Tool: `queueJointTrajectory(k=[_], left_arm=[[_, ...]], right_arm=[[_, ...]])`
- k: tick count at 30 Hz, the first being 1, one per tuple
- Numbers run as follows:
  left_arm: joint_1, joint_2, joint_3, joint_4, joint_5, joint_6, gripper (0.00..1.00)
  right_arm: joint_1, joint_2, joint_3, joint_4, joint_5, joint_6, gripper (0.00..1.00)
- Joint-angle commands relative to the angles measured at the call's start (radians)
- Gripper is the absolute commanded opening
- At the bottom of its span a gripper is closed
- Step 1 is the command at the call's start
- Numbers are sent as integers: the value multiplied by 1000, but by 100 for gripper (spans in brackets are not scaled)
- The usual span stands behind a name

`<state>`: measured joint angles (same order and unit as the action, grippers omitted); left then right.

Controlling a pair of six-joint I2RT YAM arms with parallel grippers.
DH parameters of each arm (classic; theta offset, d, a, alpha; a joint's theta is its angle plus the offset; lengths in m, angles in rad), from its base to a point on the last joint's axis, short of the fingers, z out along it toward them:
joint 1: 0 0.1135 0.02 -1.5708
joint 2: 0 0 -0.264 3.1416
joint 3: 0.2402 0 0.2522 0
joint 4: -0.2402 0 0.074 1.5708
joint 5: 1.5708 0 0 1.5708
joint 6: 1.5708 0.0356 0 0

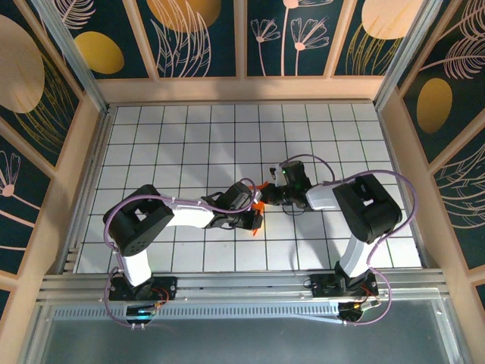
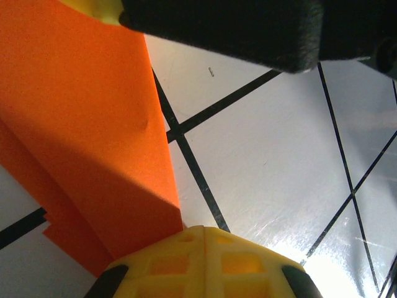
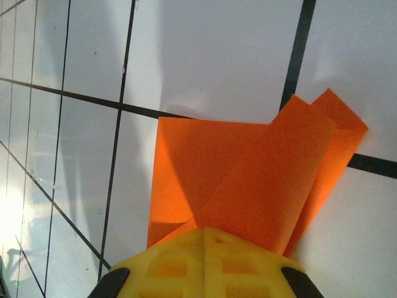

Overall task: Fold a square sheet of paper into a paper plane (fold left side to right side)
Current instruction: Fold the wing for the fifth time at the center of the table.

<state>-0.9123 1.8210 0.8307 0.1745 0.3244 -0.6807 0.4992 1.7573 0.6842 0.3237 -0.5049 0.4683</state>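
The square sheet of paper (image 1: 260, 205) is bright orange, creased into a narrower folded shape, and sits mid-table between the two arms. In the left wrist view a raised flap of the paper (image 2: 80, 124) runs down into my left gripper (image 2: 205, 231), whose yellow fingers are pressed together on its edge; a lower layer lies flat on the table. In the right wrist view several fanned layers of the paper (image 3: 248, 174) rise out of my right gripper (image 3: 205, 231), which is shut on them. From above, the left gripper (image 1: 255, 218) and right gripper (image 1: 267, 196) nearly meet at the paper.
The table (image 1: 189, 144) is white with a black grid, and wooden walls (image 1: 242, 89) stand at the back and sides. The right arm's dark body (image 2: 248, 31) hangs close over the left gripper. Cables loop off both arms.
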Motion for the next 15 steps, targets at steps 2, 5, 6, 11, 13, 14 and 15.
queueJointTrajectory(k=[2, 5, 6, 11, 13, 14, 15], left_arm=[[11, 40, -32, -202, -83, 22, 0], [11, 38, -35, -202, -84, 21, 0], [10, 39, -34, -203, -84, 20, 0], [10, 42, -31, -205, -82, 21, 0], [9, 42, -32, -204, -84, 18, 0], [10, 41, -32, -204, -85, 18, 0], [10, 42, -33, -203, -85, 16, 0]], right_arm=[[-17, 45, 39, -84, 91, -48, 0], [-44, 48, 42, -84, 86, -52, 0], [-57, 51, 43, -82, 78, -52, 0], [-106, 85, 93, -99, 62, -71, 0], [-125, 101, 115, -104, 58, -77, 0], [-134, 109, 126, -106, 53, -79, 0], [-145, 118, 135, -107, 51, -80, 0]])
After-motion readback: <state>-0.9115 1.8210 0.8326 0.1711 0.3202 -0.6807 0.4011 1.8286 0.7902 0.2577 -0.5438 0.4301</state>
